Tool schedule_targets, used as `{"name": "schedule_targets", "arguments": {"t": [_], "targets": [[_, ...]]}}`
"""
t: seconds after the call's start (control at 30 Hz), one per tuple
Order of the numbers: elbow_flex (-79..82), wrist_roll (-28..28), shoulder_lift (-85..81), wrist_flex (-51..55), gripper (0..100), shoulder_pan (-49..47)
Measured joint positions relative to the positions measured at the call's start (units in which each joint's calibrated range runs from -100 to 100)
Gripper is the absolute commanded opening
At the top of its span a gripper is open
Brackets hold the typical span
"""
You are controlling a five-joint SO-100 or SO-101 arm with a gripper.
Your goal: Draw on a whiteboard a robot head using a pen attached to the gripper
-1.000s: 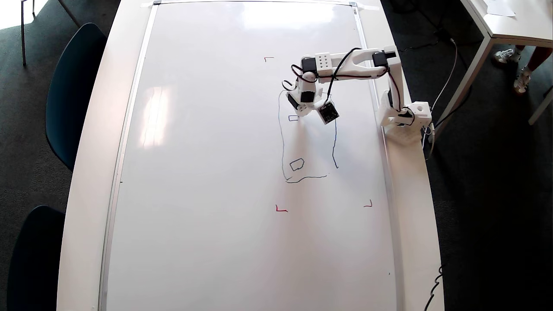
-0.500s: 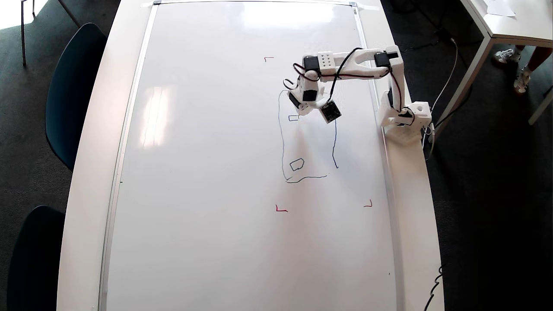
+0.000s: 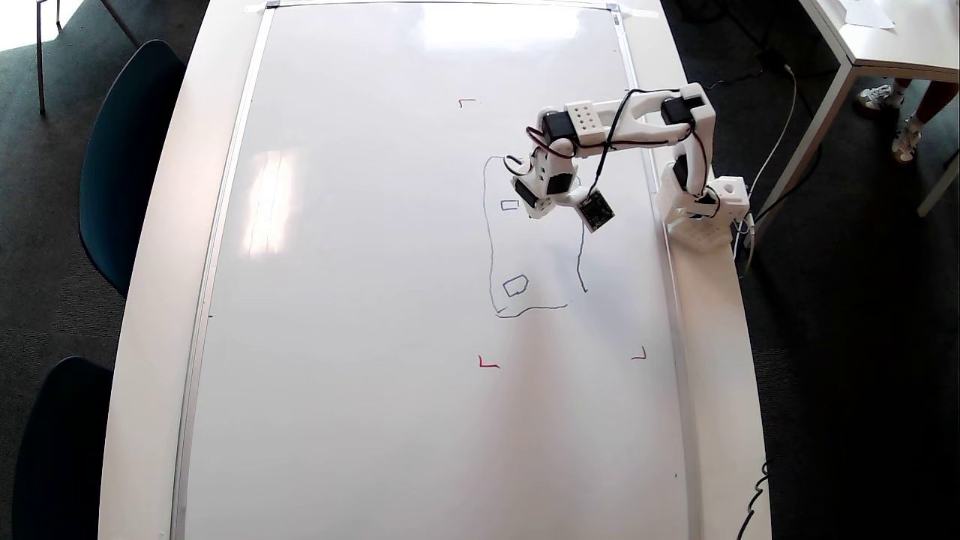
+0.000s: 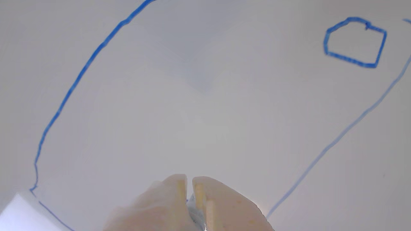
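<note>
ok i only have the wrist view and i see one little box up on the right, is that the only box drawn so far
observer: no, the overhead view shows two. a second small box sits just left of the tool, inside the robot head outline.
operator: is the outline closed at the bottom
observer: no. in the overhead view the bottom stroke stops short of the right side line, so that corner is open.
operator: and am i inside the red marks
observer: yes. three red corner marks show on the whiteboard and the tool is within them. a fourth is not visible.
</note>
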Motion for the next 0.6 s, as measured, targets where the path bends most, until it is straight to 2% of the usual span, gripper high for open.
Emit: {"name": "schedule_targets", "arguments": {"t": [0.23, 0.6], "targets": [[-0.36, -2.90, 2.70, -2.57, 1, -4.71], [-1.45, -3.22, 7.75, -5.39, 1, -5.89]]}}
